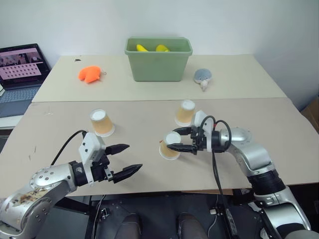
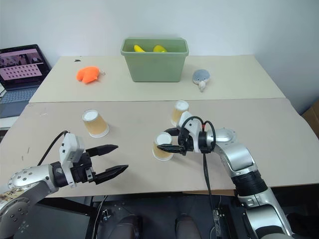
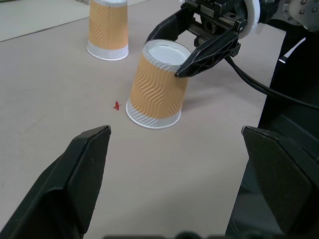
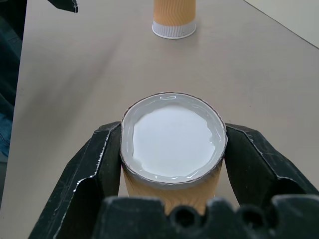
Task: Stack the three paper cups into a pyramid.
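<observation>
Three tan-orange paper cups stand upside down on the near table. The left cup (image 1: pixel 101 122) and the far cup (image 1: pixel 185 112) stand free. My right gripper (image 1: pixel 173 139) is shut on the middle cup (image 1: pixel 169 146), its black fingers (image 4: pixel 97 164) pressing either side of the cup just under the white base (image 4: pixel 172 134). This cup (image 3: pixel 157 84) leans slightly while its rim rests on the table. My left gripper (image 1: pixel 133 157) hangs open and empty near the front edge, left of the held cup and apart from it.
On the far table stand a green bin (image 1: pixel 158 62) with yellow things inside, an orange plush toy (image 1: pixel 89 73) and a grey plush (image 1: pixel 203 76). A laptop (image 1: pixel 20 72) sits at the far left. A seam (image 1: pixel 149 101) divides the two tables.
</observation>
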Robot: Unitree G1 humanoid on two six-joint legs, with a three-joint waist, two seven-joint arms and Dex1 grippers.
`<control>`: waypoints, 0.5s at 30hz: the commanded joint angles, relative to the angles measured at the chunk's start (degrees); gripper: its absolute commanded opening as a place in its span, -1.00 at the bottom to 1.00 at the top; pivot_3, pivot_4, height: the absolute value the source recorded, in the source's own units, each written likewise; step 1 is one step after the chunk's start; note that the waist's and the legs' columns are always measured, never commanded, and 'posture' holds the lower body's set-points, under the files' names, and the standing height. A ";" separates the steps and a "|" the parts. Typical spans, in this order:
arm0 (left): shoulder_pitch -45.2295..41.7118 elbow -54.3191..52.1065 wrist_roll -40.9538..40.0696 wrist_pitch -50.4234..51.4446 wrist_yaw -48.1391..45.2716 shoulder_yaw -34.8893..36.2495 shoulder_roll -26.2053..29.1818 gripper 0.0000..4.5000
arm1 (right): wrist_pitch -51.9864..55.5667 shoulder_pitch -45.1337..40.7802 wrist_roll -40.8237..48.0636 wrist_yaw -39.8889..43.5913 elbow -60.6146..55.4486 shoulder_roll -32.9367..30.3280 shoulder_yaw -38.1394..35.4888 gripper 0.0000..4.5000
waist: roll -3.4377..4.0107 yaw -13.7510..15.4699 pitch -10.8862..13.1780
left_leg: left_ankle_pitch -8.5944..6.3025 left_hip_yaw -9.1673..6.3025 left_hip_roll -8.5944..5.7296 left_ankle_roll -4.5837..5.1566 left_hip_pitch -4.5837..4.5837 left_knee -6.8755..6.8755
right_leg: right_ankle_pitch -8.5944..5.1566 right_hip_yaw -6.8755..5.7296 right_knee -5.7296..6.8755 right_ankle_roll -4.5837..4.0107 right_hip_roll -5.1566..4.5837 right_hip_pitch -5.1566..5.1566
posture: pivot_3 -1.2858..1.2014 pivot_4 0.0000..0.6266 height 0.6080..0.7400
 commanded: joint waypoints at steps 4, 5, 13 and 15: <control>0.11 -1.15 0.02 -0.01 0.50 0.43 -0.19 1.00 | 0.59 -8.77 2.10 0.72 1.99 3.22 -1.54 0.22 | 0.02 -0.32 0.01 | 0.00 0.01 0.01 0.00 0.01 0.00 | 0.00 0.01 0.02 0.00 0.01 -0.01 | 0.03 -0.52 0.88; 0.07 -1.13 0.05 0.00 0.50 0.19 -0.23 1.00 | 0.57 -11.95 2.23 1.04 4.30 4.38 -1.59 0.22 | 0.06 -0.61 0.06 | 0.00 0.02 0.01 0.00 0.02 0.00 | 0.01 0.02 0.03 -0.01 0.01 -0.02 | 0.03 -0.52 0.88; -1.40 0.67 2.09 -1.50 0.02 -1.00 -0.56 1.00 | -7.83 -36.85 -7.94 1.66 42.12 17.71 4.33 0.22 | 0.11 -1.08 0.09 | 0.01 0.06 0.00 -0.01 0.09 -0.01 | 0.00 0.10 0.33 -0.07 0.04 -0.17 | 0.03 -0.52 0.88; -1.50 0.72 2.59 -1.74 0.35 -0.84 -0.93 1.00 | -10.82 -39.59 -9.80 2.76 49.54 20.64 4.89 0.22 | 0.09 -0.66 0.09 | 0.00 0.01 -0.01 -0.01 0.03 -0.01 | 0.00 0.04 0.32 -0.08 0.03 -0.19 | 0.03 -0.52 0.88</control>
